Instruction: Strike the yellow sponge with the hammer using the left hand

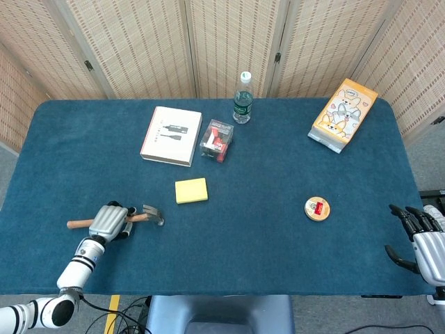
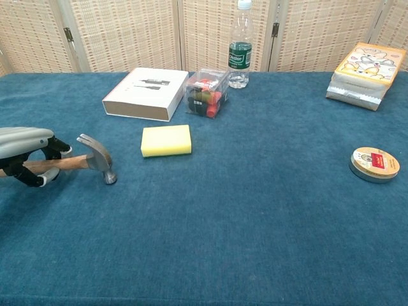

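Note:
The yellow sponge (image 1: 191,190) (image 2: 166,140) lies flat on the blue table, left of centre. My left hand (image 1: 110,221) (image 2: 25,153) grips the wooden handle of the hammer (image 1: 139,216) (image 2: 89,160) near the table's front left. The hammer's metal head points right and rests low by the cloth, well short of the sponge. My right hand (image 1: 421,240) hangs off the table's right front edge with fingers apart and nothing in it; the chest view does not show it.
A white box (image 1: 171,135) (image 2: 146,93), a clear box of small items (image 1: 216,140) (image 2: 206,93) and a water bottle (image 1: 242,97) (image 2: 239,46) stand behind the sponge. A yellow snack bag (image 1: 343,115) (image 2: 364,76) sits far right, a round tin (image 1: 316,208) (image 2: 375,164) at right.

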Robot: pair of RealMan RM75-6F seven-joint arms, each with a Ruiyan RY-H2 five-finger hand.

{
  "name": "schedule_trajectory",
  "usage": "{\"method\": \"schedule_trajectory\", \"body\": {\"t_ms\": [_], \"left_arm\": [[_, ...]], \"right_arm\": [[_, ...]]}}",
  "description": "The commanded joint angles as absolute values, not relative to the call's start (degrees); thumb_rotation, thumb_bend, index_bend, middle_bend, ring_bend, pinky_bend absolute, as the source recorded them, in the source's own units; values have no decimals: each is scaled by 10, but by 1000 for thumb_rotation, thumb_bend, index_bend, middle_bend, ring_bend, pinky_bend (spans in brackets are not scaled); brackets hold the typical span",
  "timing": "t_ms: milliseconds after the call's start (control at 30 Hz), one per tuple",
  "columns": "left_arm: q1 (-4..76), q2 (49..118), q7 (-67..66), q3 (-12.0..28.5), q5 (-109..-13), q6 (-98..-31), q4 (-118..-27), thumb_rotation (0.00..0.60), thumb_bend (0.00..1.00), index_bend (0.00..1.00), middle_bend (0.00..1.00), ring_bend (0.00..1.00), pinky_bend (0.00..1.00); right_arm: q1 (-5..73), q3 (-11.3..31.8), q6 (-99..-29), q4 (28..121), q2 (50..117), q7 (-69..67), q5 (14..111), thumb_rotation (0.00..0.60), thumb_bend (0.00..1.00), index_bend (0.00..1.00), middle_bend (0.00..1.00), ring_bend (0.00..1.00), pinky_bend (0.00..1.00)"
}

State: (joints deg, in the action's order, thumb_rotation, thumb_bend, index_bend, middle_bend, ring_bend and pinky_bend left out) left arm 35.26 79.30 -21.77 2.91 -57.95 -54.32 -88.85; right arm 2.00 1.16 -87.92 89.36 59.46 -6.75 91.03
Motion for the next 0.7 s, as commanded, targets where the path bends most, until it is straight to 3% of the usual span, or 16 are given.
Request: {"method": "schedule_trajectory", "body": {"t_ms": [33,400,700], "left_arm": [[347,794,-196,31,-599,-550,-882,600,675,565,649,482,283],[324,796,-28,49,-722,-600,-830,600,706,701,775,624,768],[334,808,103,70,-809,-643,-780,600,719,769,856,763,919]], "right_arm": [[20,12,-879,895,594,-66,910,600,201,120,258,141,196],[20,12,-880,899,594,-62,911,600,201,120,262,141,196],[20,12,-880,900,594,-61,910,600,200,119,264,141,196]]}}
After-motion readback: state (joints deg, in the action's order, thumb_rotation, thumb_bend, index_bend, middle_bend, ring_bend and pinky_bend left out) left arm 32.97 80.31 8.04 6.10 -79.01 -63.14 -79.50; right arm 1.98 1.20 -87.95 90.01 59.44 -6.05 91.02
